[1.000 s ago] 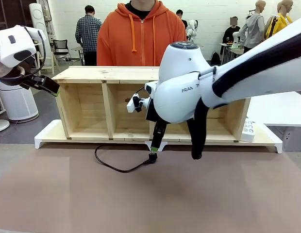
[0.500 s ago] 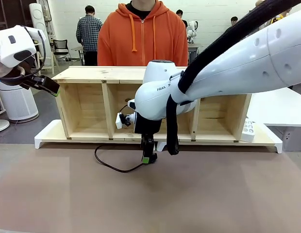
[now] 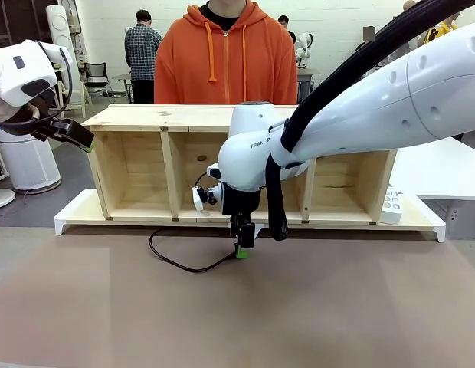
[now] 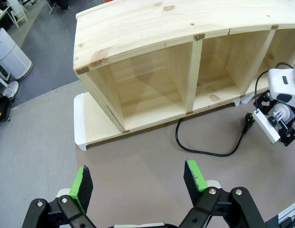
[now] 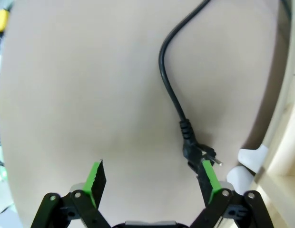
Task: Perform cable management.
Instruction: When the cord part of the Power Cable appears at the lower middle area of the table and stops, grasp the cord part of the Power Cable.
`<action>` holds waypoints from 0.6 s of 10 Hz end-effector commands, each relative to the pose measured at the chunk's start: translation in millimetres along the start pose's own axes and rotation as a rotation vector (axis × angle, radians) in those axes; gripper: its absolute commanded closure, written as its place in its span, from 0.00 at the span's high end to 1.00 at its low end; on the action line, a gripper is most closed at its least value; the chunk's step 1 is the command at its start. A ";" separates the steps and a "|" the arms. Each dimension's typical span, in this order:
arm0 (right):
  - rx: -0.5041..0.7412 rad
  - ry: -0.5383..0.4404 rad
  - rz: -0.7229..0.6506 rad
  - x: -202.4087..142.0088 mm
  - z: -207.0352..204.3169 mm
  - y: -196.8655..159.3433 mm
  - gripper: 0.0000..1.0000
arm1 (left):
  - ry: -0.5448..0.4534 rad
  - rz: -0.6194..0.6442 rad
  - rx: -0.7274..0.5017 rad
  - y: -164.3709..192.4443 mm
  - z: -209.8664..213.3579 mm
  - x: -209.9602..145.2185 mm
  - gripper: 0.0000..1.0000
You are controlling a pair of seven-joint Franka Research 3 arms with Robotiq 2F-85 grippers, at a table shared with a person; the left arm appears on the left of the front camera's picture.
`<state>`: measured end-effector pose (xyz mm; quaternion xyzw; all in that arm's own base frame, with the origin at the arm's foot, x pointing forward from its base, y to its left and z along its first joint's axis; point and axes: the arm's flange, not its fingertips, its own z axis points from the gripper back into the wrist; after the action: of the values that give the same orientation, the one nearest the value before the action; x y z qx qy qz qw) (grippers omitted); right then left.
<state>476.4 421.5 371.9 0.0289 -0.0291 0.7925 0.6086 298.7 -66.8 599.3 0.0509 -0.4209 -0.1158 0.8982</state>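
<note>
The cable is a thin black cord that runs out from under the wooden shelf and curves across the brown table. In the right wrist view the cable ends in a small black plug. The plug lies just inside the right-hand fingertip. My right gripper is open and points straight down over the plug end. The left gripper is open and holds nothing, raised high at the table's left. From there the cable and the right gripper show far off.
A wooden shelf with several open compartments stands on a light wooden base board with white feet along the table's far side. A white power strip rests at its right end. A person in an orange hoodie stands behind it. The near table is bare brown mat.
The right arm has swung its elbow to the left and brought its gripper down close to the table over the cable's plug. The left arm has not moved.
</note>
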 end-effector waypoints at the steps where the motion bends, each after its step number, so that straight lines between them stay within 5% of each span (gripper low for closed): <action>1: -0.002 0.026 0.028 7.3 -11.5 -18.4 1.00 | -0.002 0.000 0.001 -0.2 -1.4 0.6 1.00; 6: 0.006 -0.019 0.066 11.2 -33.0 -32.6 1.00 | -0.002 0.000 0.001 -0.2 -1.4 0.6 1.00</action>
<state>499.9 442.0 341.1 0.0384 -0.0268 0.8012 0.5965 298.7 -66.8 599.3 0.0509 -0.4209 -0.1158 0.8983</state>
